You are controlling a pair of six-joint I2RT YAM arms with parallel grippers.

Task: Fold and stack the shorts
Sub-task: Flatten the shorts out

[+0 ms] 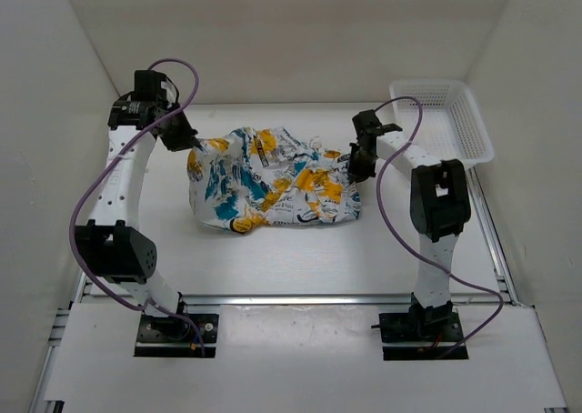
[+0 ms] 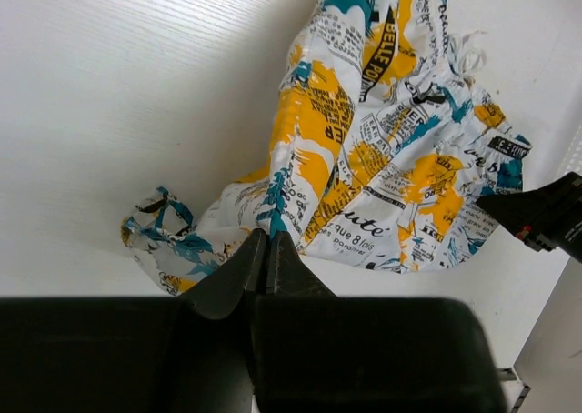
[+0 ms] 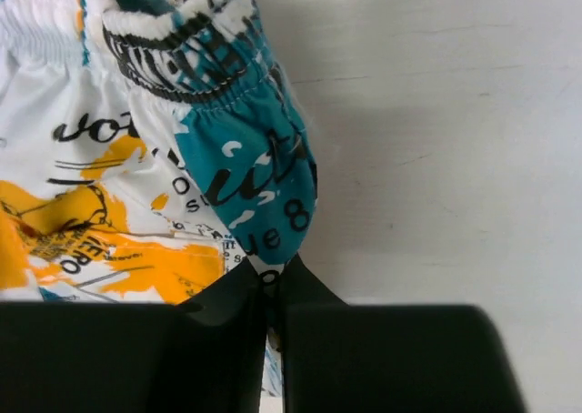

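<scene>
The shorts (image 1: 268, 181), white with a teal, yellow-orange and black print, lie crumpled and roughly spread in the middle of the table. My left gripper (image 1: 193, 144) is at their far left corner, shut on the fabric; in the left wrist view (image 2: 265, 242) the cloth (image 2: 382, 149) stretches away from the pinched edge. My right gripper (image 1: 356, 169) is at their right edge, shut on the printed cloth below the elastic waistband (image 3: 245, 172), with the fabric caught between the tips (image 3: 271, 275).
A white plastic mesh basket (image 1: 443, 122) stands at the back right, next to the right arm. White walls enclose the table on the left, back and right. The right arm's black tip (image 2: 546, 215) shows in the left wrist view.
</scene>
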